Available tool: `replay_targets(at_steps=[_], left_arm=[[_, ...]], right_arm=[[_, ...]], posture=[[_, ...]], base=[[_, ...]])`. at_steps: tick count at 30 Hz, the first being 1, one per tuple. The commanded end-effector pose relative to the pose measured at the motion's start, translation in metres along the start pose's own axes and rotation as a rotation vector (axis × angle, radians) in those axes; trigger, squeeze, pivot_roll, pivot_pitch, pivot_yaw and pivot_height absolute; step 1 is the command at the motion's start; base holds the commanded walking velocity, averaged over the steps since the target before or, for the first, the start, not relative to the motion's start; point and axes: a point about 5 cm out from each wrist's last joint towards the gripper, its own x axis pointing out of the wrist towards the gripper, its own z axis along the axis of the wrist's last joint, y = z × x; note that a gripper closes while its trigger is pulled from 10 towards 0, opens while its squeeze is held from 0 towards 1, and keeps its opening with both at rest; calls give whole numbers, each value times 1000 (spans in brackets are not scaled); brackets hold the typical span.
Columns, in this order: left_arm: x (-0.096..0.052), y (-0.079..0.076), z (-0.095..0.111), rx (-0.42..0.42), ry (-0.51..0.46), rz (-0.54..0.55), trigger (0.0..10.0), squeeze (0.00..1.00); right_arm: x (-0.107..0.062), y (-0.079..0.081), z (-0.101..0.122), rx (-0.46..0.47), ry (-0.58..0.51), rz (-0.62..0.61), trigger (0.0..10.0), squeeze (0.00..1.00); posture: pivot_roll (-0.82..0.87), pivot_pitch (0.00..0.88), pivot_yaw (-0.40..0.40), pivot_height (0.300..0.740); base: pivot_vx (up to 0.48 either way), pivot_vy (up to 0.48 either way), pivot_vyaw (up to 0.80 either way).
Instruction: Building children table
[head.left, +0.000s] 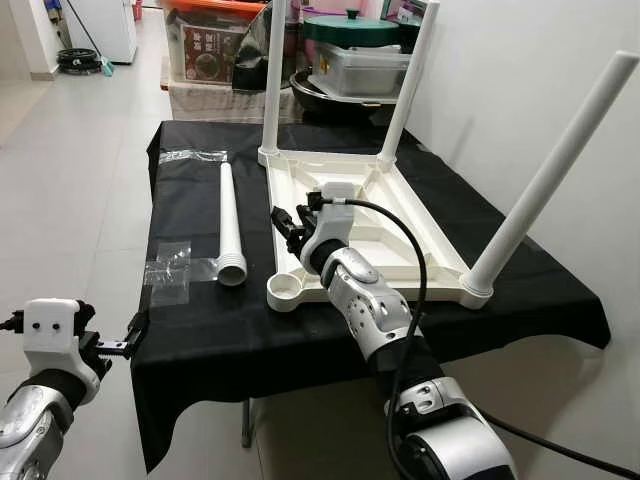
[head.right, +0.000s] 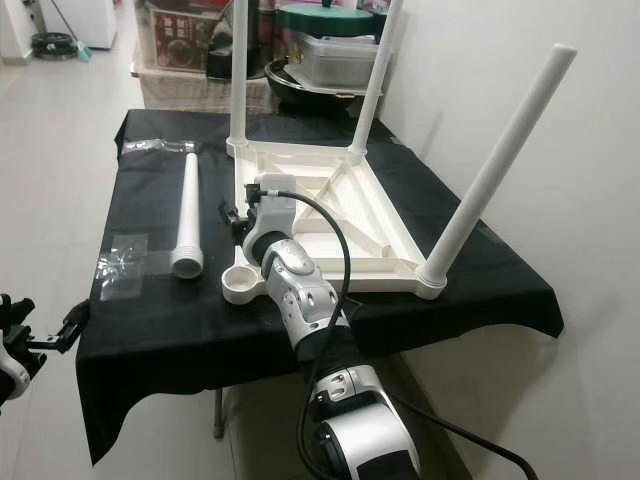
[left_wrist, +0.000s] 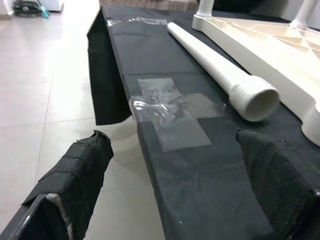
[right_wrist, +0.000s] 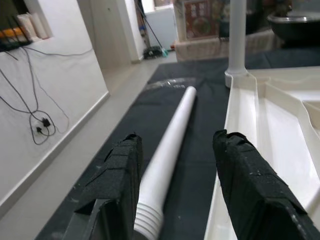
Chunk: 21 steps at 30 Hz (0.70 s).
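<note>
Right gripper (right_wrist: 175, 185) hangs open over the flipped tabletop's left edge, beside the loose table leg (head.left: 229, 222); left gripper (left_wrist: 180, 185) open too

My head views look down on the black-clothed worktop (head.left: 200, 330); my wrist views skim it closely, sharing the loose white plastic leg (left_wrist: 220, 75)

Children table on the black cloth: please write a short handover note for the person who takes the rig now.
Right gripper: open, above the tabletop's left edge, to the right of the loose leg.
Left gripper: open, at the near left edge of the black cloth, holding nothing.
Tabletop: upside down on the cloth.
Done: three legs stand in their corner sockets.
Left: the loose leg lies flat on the cloth, left of the tabletop; the near left socket is empty. Pick up this leg and fit it there.
</note>
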Motion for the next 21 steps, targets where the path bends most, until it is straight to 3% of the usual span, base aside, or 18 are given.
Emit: replay_targets(at_steps=[1,9,21], left_arm=[[2,-1,0,3,-11,15,10000,0],[4,-1,2,4,-24,33,10000,0],[9,-1,2,8,-28,42,10000,0]], right_arm=[[-4,14,-8,33,-24,52,10000,0],[-8,17,-6,39,-43,68,10000,0],[-13,13,-6,42,-55,63,10000,0]], posture=[[127,0,-125,740],[126,0,-122,740],[119,0,-112,740]], base=[[0,0,0],[0,0,0],[0,440,0]])
